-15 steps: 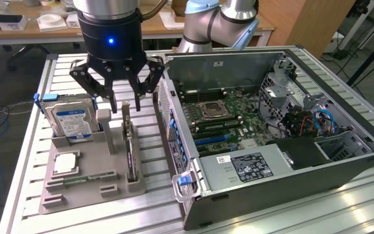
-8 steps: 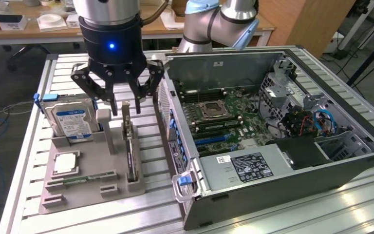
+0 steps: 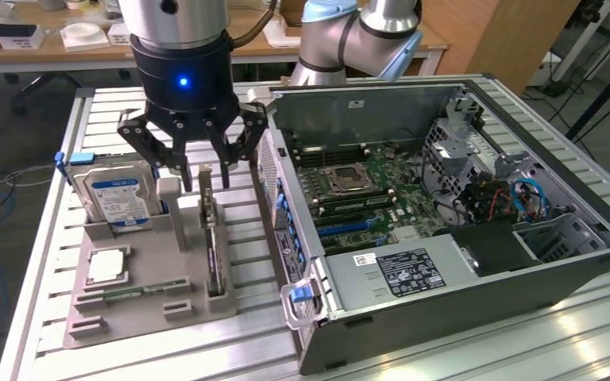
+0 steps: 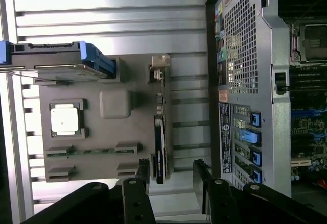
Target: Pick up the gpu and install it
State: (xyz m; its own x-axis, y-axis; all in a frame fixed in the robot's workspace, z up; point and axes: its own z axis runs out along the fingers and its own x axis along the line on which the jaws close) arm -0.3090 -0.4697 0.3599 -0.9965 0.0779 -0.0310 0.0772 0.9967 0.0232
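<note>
Slatted bench (image 3: 559,333) carries a grey holder (image 3: 140,313), the gpu (image 3: 212,242) standing edge-up in it; the tool (image 3: 207,171) hangs part open above. An off-centre pinch could tilt or jam the gpu.

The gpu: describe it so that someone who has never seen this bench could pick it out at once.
Beside the open grey computer case sits a grey plastic parts tray. In the tray's slot nearest the case stands the gpu, a thin dark card on edge. Unlike the blue-labelled silver hard drive and the short green memory stick, it is long, black and blade-thin.
</note>
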